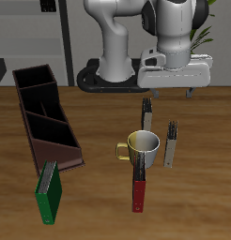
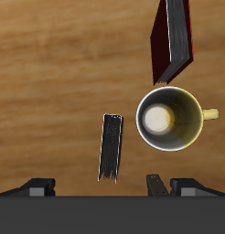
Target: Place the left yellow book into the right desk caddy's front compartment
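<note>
Gripper (image 1: pixel 169 91) hangs high above the table, jaws spread wide, nothing between them. In the wrist view the gripper (image 2: pixel 112 187) shows both fingertips (image 2: pixel 41 186) far apart, and right under that gap stands the left yellow book (image 2: pixel 112 146), seen end-on as a thin dark strip.

In the exterior view that same left yellow book (image 1: pixel 171 141) stands upright on its edge, just beside the mug (image 1: pixel 143 145) and apart from it. A second slim book (image 1: pixel 146 114) stands farther back, behind the mug, and looks very alike. That is the first trap: a drop onto the wrong one is easy, since the two sit near each other.

Second trap, the mug (image 2: pixel 169 117). With jaws this wide, one finger coming down on the mug side could clip its rim and shove it into the red book (image 1: pixel 139 187) standing just in front of it. The red book (image 2: pixel 174 41) shows in the wrist view too, close by the mug.

Third, the book itself: thin and upright, so a finger landing on its top edge, or an off-centre close, would likely tip it flat.

Then the carry. The right desk caddy (image 1: pixel 47 112) sits well apart across the table, with the mug between. Its walls slant, and a green book (image 1: pixel 49 192) stands just beside its front end, so a low or skewed release at the front compartment (image 1: pixel 61 141) could catch a divider or knock that green book over.

Writing or brands: none readable on any cover, the mug or the caddy
</note>
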